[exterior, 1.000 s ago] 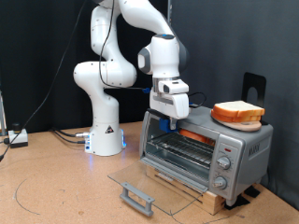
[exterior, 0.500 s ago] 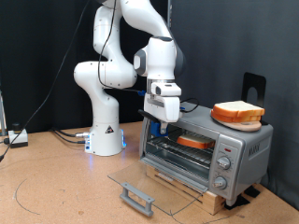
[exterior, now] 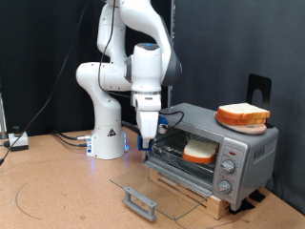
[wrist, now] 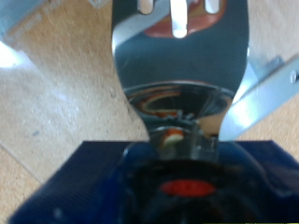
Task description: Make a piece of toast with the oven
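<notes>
The silver oven (exterior: 243, 151) stands at the exterior view's right with its glass door (exterior: 157, 181) dropped flat. One piece of toast (exterior: 198, 151) lies on the rack inside. A stack of two similar slices (exterior: 243, 114) sits on a pinkish-tan plate (exterior: 227, 122) on top of the oven. My gripper (exterior: 145, 134) hangs just outside the oven's open mouth, on its left, above the door. It is shut on a black-handled (wrist: 177, 182) metal spatula. The slotted blade (wrist: 177, 61) fills the wrist view and carries nothing.
The door's grey bar handle (exterior: 139, 200) sticks out low at the front. The oven rests on a wooden slat base (exterior: 205, 196). The arm's white base (exterior: 107, 138) stands behind to the left. A black stand (exterior: 259, 91) rises behind the oven.
My gripper has drawn back out of the oven to the exterior view's left and lower. The toast it carried now lies on the rack inside.
</notes>
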Robot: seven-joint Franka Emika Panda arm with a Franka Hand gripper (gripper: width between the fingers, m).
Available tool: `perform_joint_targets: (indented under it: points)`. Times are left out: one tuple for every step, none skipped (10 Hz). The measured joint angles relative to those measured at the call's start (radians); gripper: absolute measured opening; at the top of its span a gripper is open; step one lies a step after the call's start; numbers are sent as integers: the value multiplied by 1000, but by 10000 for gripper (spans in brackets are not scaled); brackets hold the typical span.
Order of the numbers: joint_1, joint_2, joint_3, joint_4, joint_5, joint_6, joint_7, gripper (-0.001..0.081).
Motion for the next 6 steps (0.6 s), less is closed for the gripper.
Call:
perform_joint_targets:
  points:
    - [-18, 18, -23, 2, 4, 8, -25, 396]
    - [-23, 35, -58, 5, 35, 18, -69, 396]
    - [-21, 48, -102, 12, 103, 22, -133, 396]
    - [-14, 53, -143, 24, 191, 6, -194, 396]
    - [8, 55, -178, 42, 258, -30, -233, 396]
    - [4, 55, -172, 39, 236, -24, -229, 396]
